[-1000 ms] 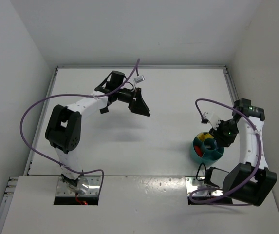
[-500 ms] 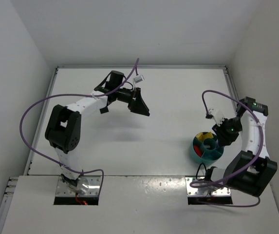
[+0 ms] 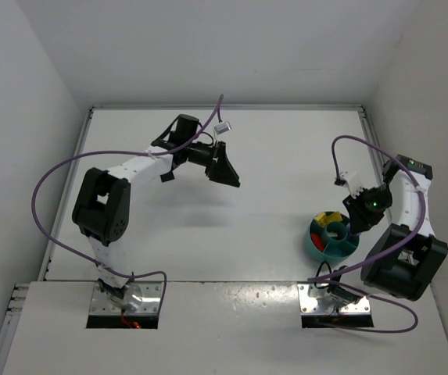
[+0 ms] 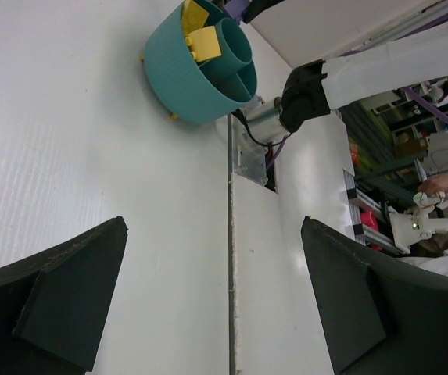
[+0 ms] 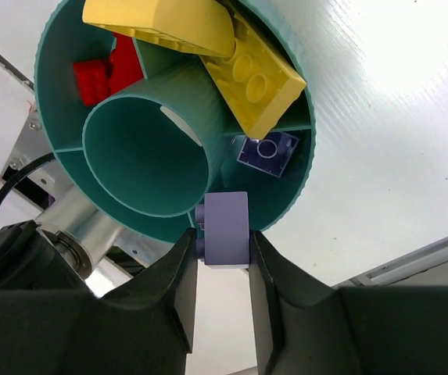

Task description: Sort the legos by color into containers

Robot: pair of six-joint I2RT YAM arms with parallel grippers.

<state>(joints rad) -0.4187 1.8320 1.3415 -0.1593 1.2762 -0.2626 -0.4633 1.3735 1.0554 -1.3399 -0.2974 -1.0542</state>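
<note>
The lavender brick is gripped between the fingers of the right gripper. The jaws are drawn in only as far as the brick's sides allow, and the brick is hung over the rim of the teal bowl at six o'clock in the wrist view. It is judged to be held there because the compartment at four o'clock of the central ring already holds a purple brick, so like is being brought to like. The yellow bricks are heaped in the compartment from twelve to two o'clock, and the red bricks are kept at ten o'clock, so each colour is given its own section. A small shift toward four o'clock seems called for before release; otherwise the brick may be dropped on a dividing wall or outside the rim. The left gripper is spread wide with nothing in it. It is parked above the table, well apart from the bowl at about ten o'clock from it in the overhead view, presumably to leave the other arm room.
</note>
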